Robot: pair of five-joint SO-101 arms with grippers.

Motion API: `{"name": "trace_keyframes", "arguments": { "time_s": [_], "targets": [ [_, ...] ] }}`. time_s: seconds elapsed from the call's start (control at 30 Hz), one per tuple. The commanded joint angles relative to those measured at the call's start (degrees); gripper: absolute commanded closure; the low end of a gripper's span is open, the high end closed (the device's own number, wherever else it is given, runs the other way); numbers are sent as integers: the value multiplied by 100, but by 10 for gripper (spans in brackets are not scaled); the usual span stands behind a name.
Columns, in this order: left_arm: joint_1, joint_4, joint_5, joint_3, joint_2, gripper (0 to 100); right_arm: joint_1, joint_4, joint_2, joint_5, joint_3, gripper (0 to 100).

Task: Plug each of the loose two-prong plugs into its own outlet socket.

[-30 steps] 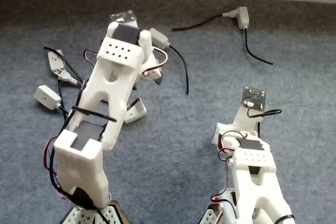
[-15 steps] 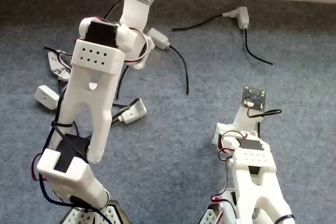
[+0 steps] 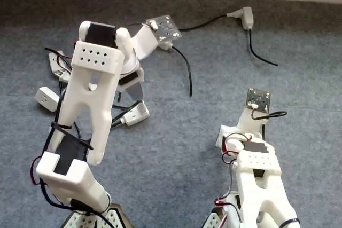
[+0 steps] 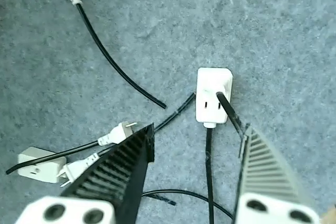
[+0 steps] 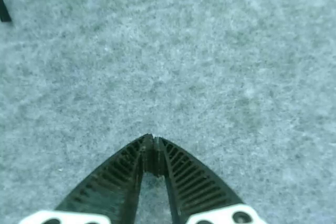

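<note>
Where the grey surface (image 3: 176, 148) reaches its left edge, a white outlet socket (image 3: 45, 99) lies among black cords. Just right of it the left arm (image 3: 91, 94) rises and bends toward the far side. The left gripper (image 4: 197, 129) hangs with its jaws released and empty above a second outlet block (image 4: 213, 95), which lies flat, slots showing, with a black cord running from one end. A loose two-prong plug (image 4: 123, 129) lies near that block with its prongs bare, just beside the tip of one jaw. A second loose plug (image 4: 79, 166) lies close behind it, also seated in nothing. Further right a long black cable (image 3: 187, 73) curves across the middle of the surface. At the far right another white outlet socket rests with a plug already in it, well apart from the other sockets. Near on the right stands the right arm (image 3: 259, 180). The right gripper (image 5: 154, 140) has its jaws clenched on nothing, over bare surface.
</note>
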Motion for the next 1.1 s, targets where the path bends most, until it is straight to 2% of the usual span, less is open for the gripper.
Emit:
{"name": "trace_keyframes", "arguments": {
  "time_s": [0.0,0.2,0.4,0.9,1.07],
  "targets": [
    [-4,62,-44,470,-251,733,-22,-75,-66,9,-13,992],
    [259,35,-334,1209,-259,733,-22,-75,-66,9,-13,992],
    [391,0,-369,1314,-242,733,-22,-75,-66,9,-13,992],
    [180,-1697,-369,1780,831,735,-22,-75,-66,9,-13,992],
    [66,-1767,-378,1895,875,734,-22,-75,-66,9,-22,992]
  ]
}}
